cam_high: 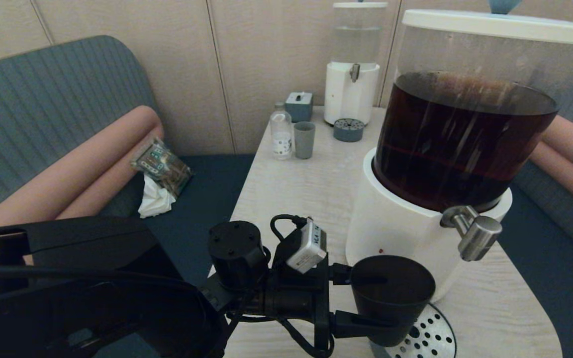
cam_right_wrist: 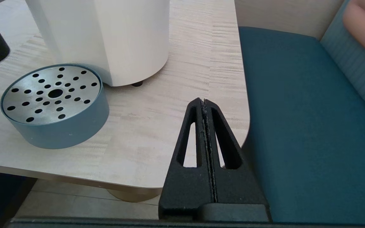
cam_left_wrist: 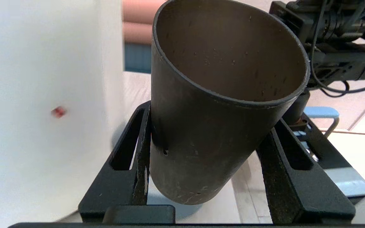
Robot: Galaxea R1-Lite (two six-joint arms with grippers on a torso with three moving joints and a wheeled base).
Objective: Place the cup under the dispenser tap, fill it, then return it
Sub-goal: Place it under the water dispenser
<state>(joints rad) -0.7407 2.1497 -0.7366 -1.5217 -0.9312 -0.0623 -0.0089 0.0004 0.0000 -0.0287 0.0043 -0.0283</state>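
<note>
My left gripper (cam_high: pixel 381 301) is shut on the small black cup (cam_high: pixel 392 291), one finger on each side of its wall. The cup (cam_left_wrist: pixel 214 126) hangs clear of the table, tilted between the fingers (cam_left_wrist: pixel 141 148), and its inside looks empty. It sits in front of the big dispenser's white base (cam_high: pixel 396 228), over the left edge of the perforated drip tray (cam_high: pixel 433 335). The brushed-steel tap (cam_high: pixel 475 236) juts out above and to the right of the cup's rim, apart from it. My right gripper (cam_right_wrist: pixel 204 102) is shut on nothing, low at the table's front right corner.
The large dispenser holds dark brown drink (cam_high: pixel 460 139). At the back stand a small dispenser (cam_high: pixel 352 74), a grey-blue cup (cam_high: pixel 304 139), a small bottle (cam_high: pixel 281 132) and a grey box (cam_high: pixel 299 105). Blue bench seats (cam_right_wrist: pixel 306 120) flank the table (cam_right_wrist: pixel 185 63).
</note>
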